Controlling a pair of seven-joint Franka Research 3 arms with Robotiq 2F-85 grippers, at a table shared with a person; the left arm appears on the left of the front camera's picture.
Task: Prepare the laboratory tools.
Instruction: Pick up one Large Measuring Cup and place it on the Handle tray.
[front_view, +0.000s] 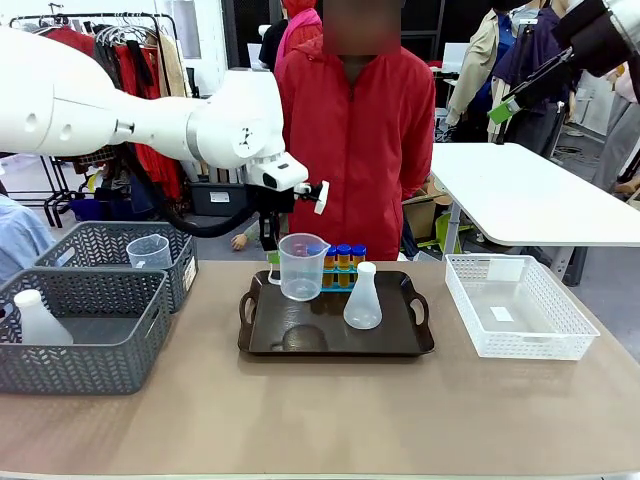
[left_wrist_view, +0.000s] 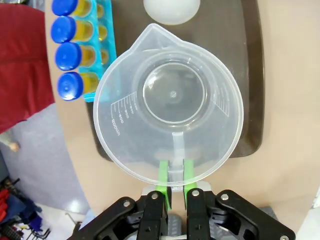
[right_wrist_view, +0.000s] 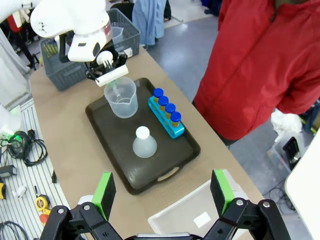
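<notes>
A clear graduated jug (front_view: 303, 266) is held above the back left of a dark brown tray (front_view: 335, 345). My left gripper (front_view: 272, 256) is shut on its handle, which sits pinched between the green pads (left_wrist_view: 163, 172) in the left wrist view. Four orange tubes with blue caps (front_view: 343, 258) stand in a blue rack just behind the jug. A translucent white conical flask (front_view: 362, 298) stands on the tray to the jug's right. My right gripper (right_wrist_view: 162, 192) hangs open high above the table, holding nothing, and looks down on the jug (right_wrist_view: 121, 97), tubes (right_wrist_view: 167, 115) and flask (right_wrist_view: 144, 142).
Two grey mesh baskets sit at the left: the near one (front_view: 90, 350) holds a white flask, the far one (front_view: 110, 245) a clear jug. A white mesh basket (front_view: 515, 305) stands right of the tray. A person in a red jacket (front_view: 355, 130) stands behind the table.
</notes>
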